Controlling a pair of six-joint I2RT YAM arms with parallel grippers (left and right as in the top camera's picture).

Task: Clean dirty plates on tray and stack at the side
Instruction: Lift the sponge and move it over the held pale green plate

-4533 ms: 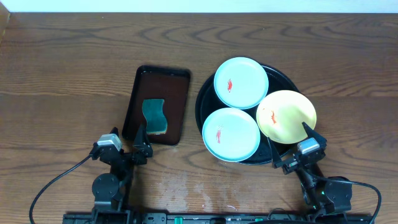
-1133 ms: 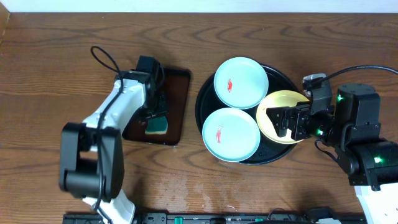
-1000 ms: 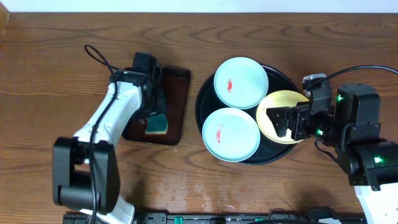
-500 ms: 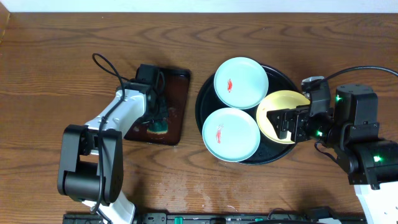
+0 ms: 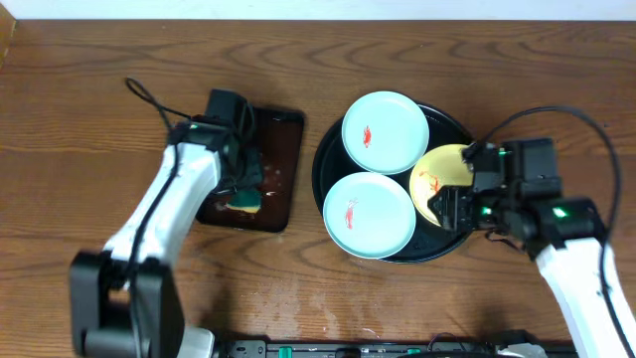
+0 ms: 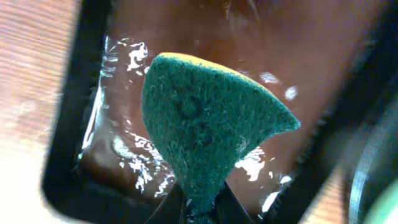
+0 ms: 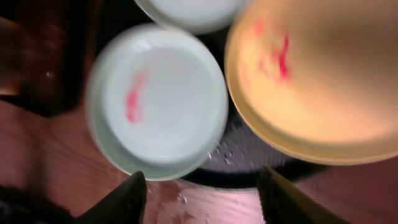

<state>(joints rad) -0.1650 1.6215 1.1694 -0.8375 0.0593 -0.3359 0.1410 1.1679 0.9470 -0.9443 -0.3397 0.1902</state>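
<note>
Left gripper [image 6: 200, 208] is pressed tight on the lower corner of a dark green scouring sponge with a yellow backing [image 6: 205, 124]. The sponge is over the small rectangular dark brown tray [image 5: 280, 149], whose floor looks wet and shiny in the left wrist view. Cannot tell if the sponge touches the tray floor or is just above it. The brown tray is on the wooden table [image 5: 99, 99], just left of the large round glossy black tray [image 5: 449, 127].

All three plates are on or over the black tray:
- Pale mint-blue round plate [image 5: 385, 131] is at the tray's far edge and has a small red smear in the middle.
- Second pale mint-blue round plate [image 5: 369, 215] is at the near-left edge, just beside the first, and also has a red smear.
- Pale yellow round plate [image 5: 437, 181] is on the right side of the tray, with red smears near its far-left part. Its near-right part is hidden under the right arm. Cannot tell if it lies flat or is tipped up.

Right gripper [image 7: 202, 193] has its fingers spread wide apart with nothing between them. It hangs over the left part of the yellow plate. The right fingertip is close to the yellow plate's rim.
</note>
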